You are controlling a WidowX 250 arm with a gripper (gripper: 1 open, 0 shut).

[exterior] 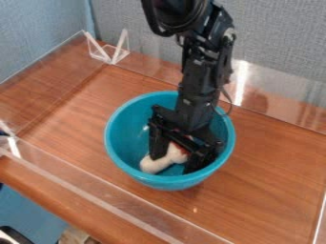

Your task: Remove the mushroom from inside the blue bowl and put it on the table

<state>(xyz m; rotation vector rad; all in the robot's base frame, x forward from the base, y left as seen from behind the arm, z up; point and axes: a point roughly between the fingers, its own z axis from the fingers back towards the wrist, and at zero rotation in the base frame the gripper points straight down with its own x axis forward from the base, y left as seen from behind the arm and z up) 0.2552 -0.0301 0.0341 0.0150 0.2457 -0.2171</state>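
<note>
Reaching steeply down from the upper middle of the view, the black arm point(201, 57) has its hand point(182, 150) sunk inside the blue bowl point(125, 129), below the rim. Its two dark fingers point(155, 145) stand wide apart, one on each side of the mushroom point(163, 160); whether either finger touches it cannot be told from this angle. The mushroom lies on its side on the bowl's floor, cream stem pointing toward the front left, reddish cap mostly hidden behind the hand.

Around the bowl the room differs by side. The bowl sits a little right of the counter's middle. To its left a broad stretch of bare counter point(64, 100) runs out to the clear acrylic wall point(38, 67) on that side. In front, the low clear front wall point(114, 205) stands near the bowl's front rim, leaving only a narrow band of wood. To the right and behind, a smaller strip of wood shows before the rear clear panel point(274, 91). A white wire stand point(109, 46) sits in the far left corner, well apart from the bowl.

Polished and reddish-brown, the counter shows long grain lines and carries bright glare near the back. A grey-blue textured wall point(51, 24) rises behind it, and a paler panel fills the upper right.
</note>
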